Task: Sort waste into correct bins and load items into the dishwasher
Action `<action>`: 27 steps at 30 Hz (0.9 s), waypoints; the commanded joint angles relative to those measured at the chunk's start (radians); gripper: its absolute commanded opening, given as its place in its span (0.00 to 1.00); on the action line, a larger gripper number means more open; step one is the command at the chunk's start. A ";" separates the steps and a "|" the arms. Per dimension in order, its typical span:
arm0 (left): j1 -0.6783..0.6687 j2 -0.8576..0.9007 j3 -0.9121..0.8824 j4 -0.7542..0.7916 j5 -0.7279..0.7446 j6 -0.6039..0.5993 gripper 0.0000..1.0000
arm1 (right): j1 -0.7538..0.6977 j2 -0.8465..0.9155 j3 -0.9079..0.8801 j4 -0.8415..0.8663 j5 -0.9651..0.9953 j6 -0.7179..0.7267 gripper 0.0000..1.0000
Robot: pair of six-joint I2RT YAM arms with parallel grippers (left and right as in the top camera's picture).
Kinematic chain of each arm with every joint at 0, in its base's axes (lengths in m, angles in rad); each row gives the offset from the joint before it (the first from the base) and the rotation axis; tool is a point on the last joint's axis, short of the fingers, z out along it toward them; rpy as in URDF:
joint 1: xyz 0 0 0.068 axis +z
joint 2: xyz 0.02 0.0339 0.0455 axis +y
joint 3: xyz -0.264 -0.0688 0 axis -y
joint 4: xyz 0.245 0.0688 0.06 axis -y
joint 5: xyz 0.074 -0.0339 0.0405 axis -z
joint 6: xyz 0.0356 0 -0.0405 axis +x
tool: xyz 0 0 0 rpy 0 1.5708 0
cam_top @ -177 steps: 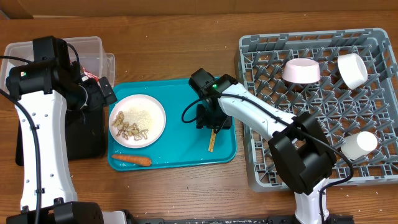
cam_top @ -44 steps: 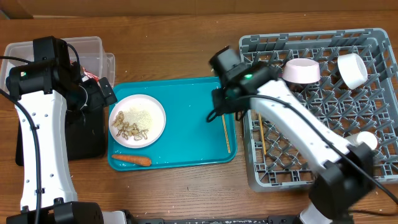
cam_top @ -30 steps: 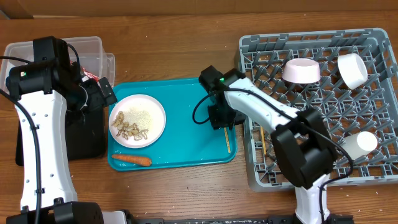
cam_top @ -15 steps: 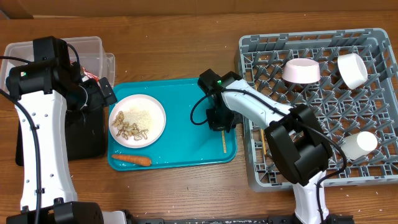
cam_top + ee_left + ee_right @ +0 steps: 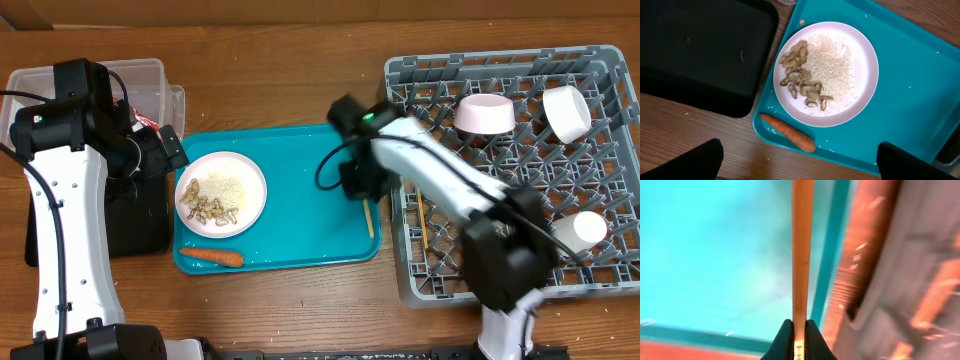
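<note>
Right hand point(image 5: 799, 330) tight on blurred chopstick point(image 5: 801, 255); left hand point(image 5: 800, 167) wide apart, empty.

I hold one thin wooden chopstick point(image 5: 368, 218) at the right edge of the teal tray point(image 5: 300, 215); the second chopstick point(image 5: 423, 228) lies in the grey rack point(image 5: 560, 190).

Even bright light; overhead, left wrist sharp; right wrist heavily blurred.

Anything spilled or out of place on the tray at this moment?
Yes: loose rice grains lie scattered on the teal tray outside the white plate, and the orange stick lies off the plate near the tray's edge.
</note>
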 commanded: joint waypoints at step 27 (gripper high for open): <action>-0.014 0.010 0.010 0.000 0.012 -0.014 1.00 | -0.214 -0.260 -0.294 0.091 0.010 -0.153 0.25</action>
